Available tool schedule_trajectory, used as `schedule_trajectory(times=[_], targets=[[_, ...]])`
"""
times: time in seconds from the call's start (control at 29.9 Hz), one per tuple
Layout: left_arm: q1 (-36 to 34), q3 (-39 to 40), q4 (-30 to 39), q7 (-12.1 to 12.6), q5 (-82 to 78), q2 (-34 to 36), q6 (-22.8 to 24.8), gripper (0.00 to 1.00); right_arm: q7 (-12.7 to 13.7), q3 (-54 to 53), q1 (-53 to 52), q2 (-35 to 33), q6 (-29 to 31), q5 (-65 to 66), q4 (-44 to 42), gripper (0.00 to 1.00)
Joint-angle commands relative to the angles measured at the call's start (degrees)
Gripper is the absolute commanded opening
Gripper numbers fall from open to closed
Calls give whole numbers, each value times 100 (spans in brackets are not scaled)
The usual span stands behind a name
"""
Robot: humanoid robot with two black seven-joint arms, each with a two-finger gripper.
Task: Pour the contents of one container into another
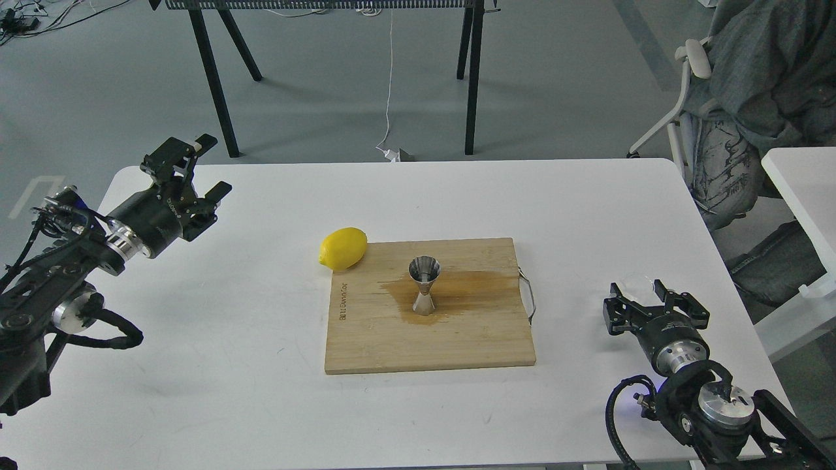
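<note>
The steel hourglass jigger [424, 286] stands upright on the wooden cutting board [457, 346], in the middle of a brown wet stain. The clear glass cup [637, 282] shows only faintly, low on the white table at the tips of my right gripper [643, 295]. That gripper is near the table's right edge, its fingers spread and open around the cup's near side. My left gripper [199, 171] hovers open and empty over the far left of the table, well away from both containers.
A yellow lemon [343, 248] lies touching the board's far left corner. A metal handle [529, 297] sticks out of the board's right side. A seated person [751, 98] and a second white table [803, 189] are close on the right.
</note>
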State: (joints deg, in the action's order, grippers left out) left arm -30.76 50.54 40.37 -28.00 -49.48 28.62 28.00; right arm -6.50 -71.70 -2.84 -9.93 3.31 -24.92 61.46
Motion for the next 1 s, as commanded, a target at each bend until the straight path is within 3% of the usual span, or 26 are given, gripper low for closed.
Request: schedule_trajectory(times=[0.0, 0.2, 0.57, 0.77, 0.9, 0.97], targets=[[0, 0, -3, 0, -1, 3, 0, 99, 0, -1, 82, 0, -15, -4, 181, 96], [0, 0, -3, 0, -1, 3, 0, 99, -9, -142, 749, -140, -41, -4, 1085, 96], [0, 17, -55, 0, 17, -24, 0, 99, -79, -273, 1427, -1186, 11, 101, 3029, 96], [0, 17, -90, 0, 69, -76, 0, 99, 52, -292, 374, -1608, 47, 812, 2907, 96], [0, 9, -90, 0, 175, -68, 0, 99, 500, -178, -548, -1661, 73, 1392, 2398, 96], [0, 9, -90, 0, 184, -59, 0, 99, 518, 163, -1049, -1749, 265, 1454, 1969, 96]])
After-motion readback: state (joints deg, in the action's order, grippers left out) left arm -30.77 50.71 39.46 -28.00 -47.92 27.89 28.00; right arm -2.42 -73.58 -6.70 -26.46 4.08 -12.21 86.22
